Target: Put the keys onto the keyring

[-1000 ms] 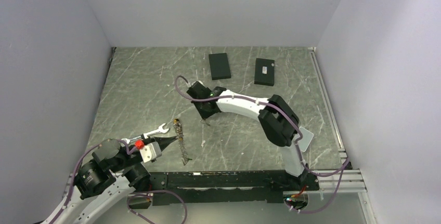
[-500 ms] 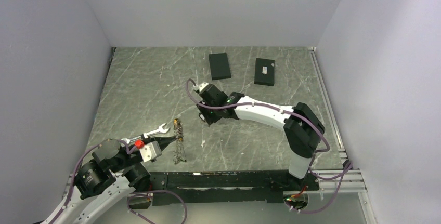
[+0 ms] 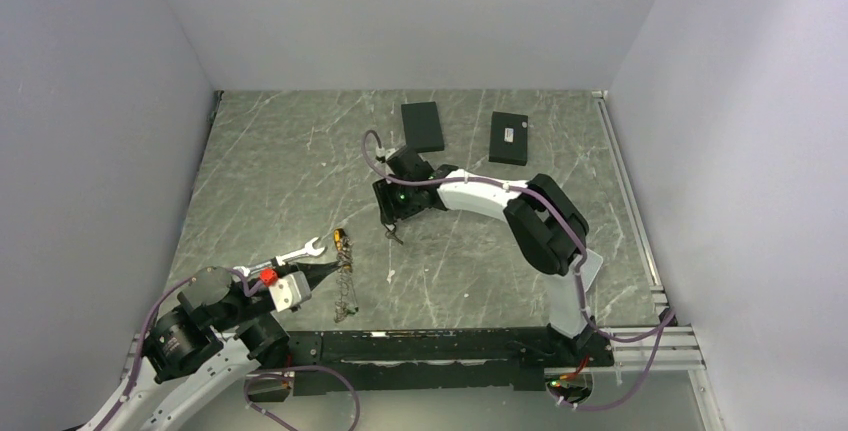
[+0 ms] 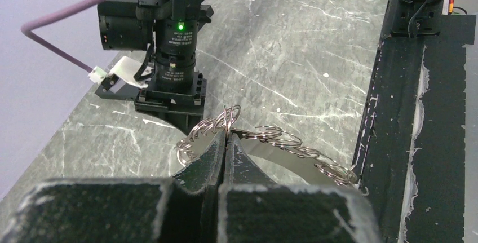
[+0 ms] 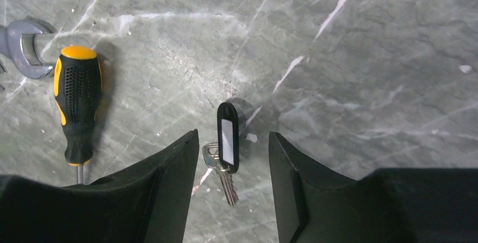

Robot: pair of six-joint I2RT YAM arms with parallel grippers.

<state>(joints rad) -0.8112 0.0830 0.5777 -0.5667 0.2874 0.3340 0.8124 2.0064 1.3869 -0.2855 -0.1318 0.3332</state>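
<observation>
A silver key (image 5: 226, 180) with a black tag (image 5: 228, 135) lies on the table between the fingers of my right gripper (image 5: 234, 136), which is open and hovers over it. In the top view that gripper (image 3: 393, 223) points down at the key (image 3: 397, 238). My left gripper (image 4: 226, 137) is shut on a chain of linked thin wire keyrings (image 4: 282, 141). In the top view the chain (image 3: 346, 286) trails from the left gripper (image 3: 328, 269) toward the near edge. No other keys show.
A yellow-and-black screwdriver (image 5: 79, 105) and a silver wrench (image 5: 22, 43) lie left of the key; the wrench (image 3: 300, 251) is beside my left gripper. Two black boxes (image 3: 422, 126) (image 3: 509, 137) sit at the back. A black rail (image 4: 417, 113) runs along the near edge.
My right arm's elbow swung right and back, and its wrist shifted slightly over the key. The chain's free end swung a little left. My left arm stayed put.
</observation>
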